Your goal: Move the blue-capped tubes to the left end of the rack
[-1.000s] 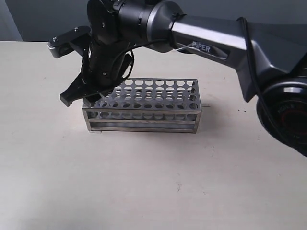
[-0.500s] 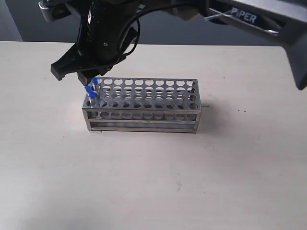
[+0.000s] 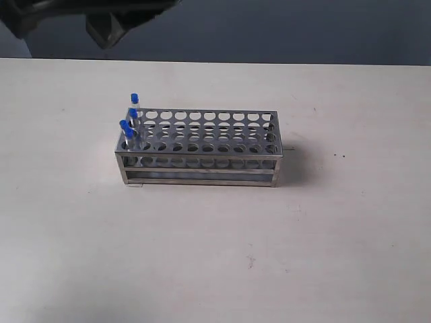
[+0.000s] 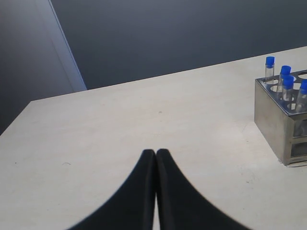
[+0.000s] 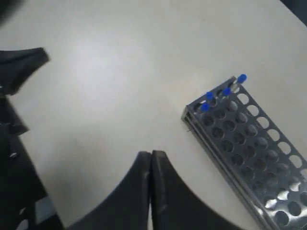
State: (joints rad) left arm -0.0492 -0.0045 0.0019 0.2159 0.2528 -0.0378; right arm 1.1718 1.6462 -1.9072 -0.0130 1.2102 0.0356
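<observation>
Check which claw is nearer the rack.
Right, probably: right claw hangs high, off the blue-capped end of the rack; left claw sits low over the table, farther off that end.

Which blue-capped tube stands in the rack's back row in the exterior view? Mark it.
The blue-capped tube in the rack's back-left corner hole. Its cap shows highest in that view, and the other visible tubes stand in rows nearer the front.

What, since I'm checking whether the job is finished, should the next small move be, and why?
All four blue-capped tubes stand at the left end of the rack; the left end effector and right end effector are shut, empty and clear of it. So probably just park both at rest.
</observation>
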